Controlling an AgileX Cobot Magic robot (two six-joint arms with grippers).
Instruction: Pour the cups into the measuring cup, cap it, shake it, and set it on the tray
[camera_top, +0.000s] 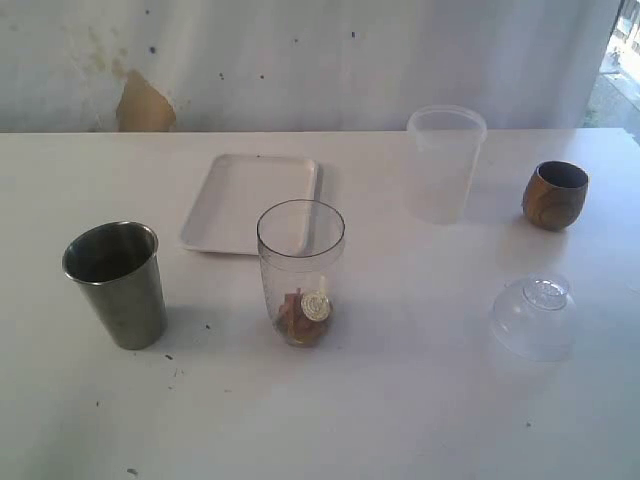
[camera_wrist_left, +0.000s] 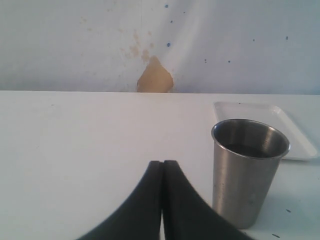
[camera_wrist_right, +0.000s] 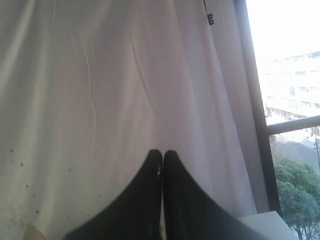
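- The steel tumbler (camera_wrist_left: 250, 170) stands upright on the white table (camera_top: 400, 420), close beside the left gripper (camera_wrist_left: 162, 165). The gripper's tips are clear of the tumbler's rim and wall.
- The measuring cup (camera_top: 300, 272) stands upright near the middle of the table, well apart from the steel tumbler. Brownish bits and a pale round piece lie at its bottom.
- The tray (camera_top: 250, 200) lies flat just behind the measuring cup, towards the wall.
- The wooden cup (camera_top: 555, 195) stands far to the right, near the table's right edge.
- A frosted container (camera_top: 445, 163) stands between the tray and the wooden cup. A clear dome lid (camera_top: 533, 315) lies in front of the wooden cup.
- There is wide bare table between the steel tumbler and the measuring cup, between the measuring cup and the dome lid, and along the whole front.
- The left gripper's fingers are pressed together along their length, with nothing between them.
- The right gripper (camera_wrist_right: 162, 155) has its fingers pressed together too, and it grips nothing. It points at a pale curtain (camera_wrist_right: 100, 75) with a window (camera_wrist_right: 290, 100) beside it.
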